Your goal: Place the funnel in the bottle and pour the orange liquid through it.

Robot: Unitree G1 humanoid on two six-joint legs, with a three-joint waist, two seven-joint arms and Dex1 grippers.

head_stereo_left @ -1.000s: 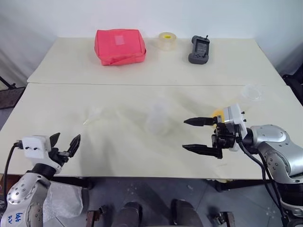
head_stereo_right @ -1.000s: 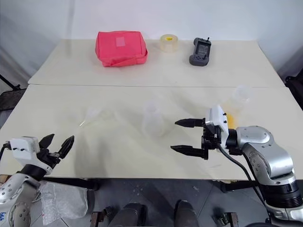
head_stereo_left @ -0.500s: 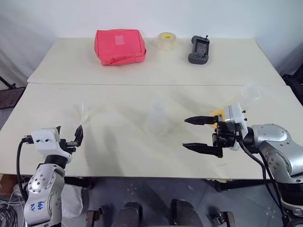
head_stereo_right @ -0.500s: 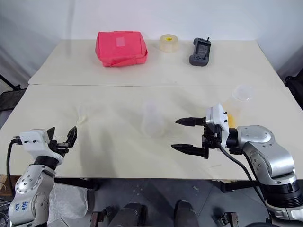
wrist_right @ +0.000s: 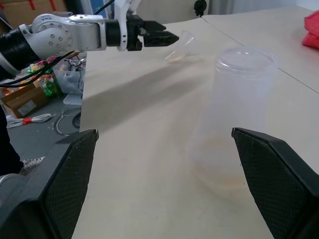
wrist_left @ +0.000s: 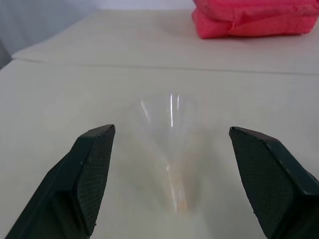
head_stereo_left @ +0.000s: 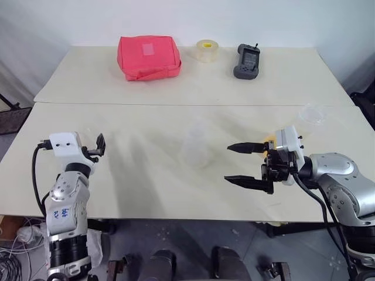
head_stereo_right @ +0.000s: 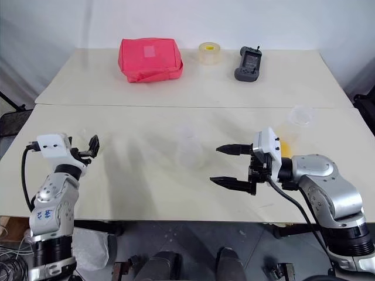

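Observation:
The clear funnel [wrist_left: 168, 142] lies on its side on the near table, right in front of my left gripper [head_stereo_left: 98, 146], which is open and level, with a finger either side of the funnel's line and a gap left to it. The funnel [wrist_right: 181, 44] also appears beyond the bottle. The bottle [head_stereo_left: 193, 144], a clear empty flask, stands upright mid-table. My right gripper [head_stereo_left: 228, 163] is open, points toward the bottle and holds nothing. The orange liquid [head_stereo_right: 285, 146] sits low in a wider clear flask [head_stereo_right: 297, 120] behind my right wrist.
On the far table lie a red pouch [head_stereo_left: 148, 57], a roll of tape [head_stereo_left: 205, 50] and a black handheld device [head_stereo_left: 246, 61]. A seam [head_stereo_left: 187, 105] divides the two tables. Boxes and cables lie on the floor past the table's left edge [wrist_right: 30, 94].
My left arm has risen and pushed forward from the table's front edge up to the funnel, staying open. The right arm and the flasks have not moved.

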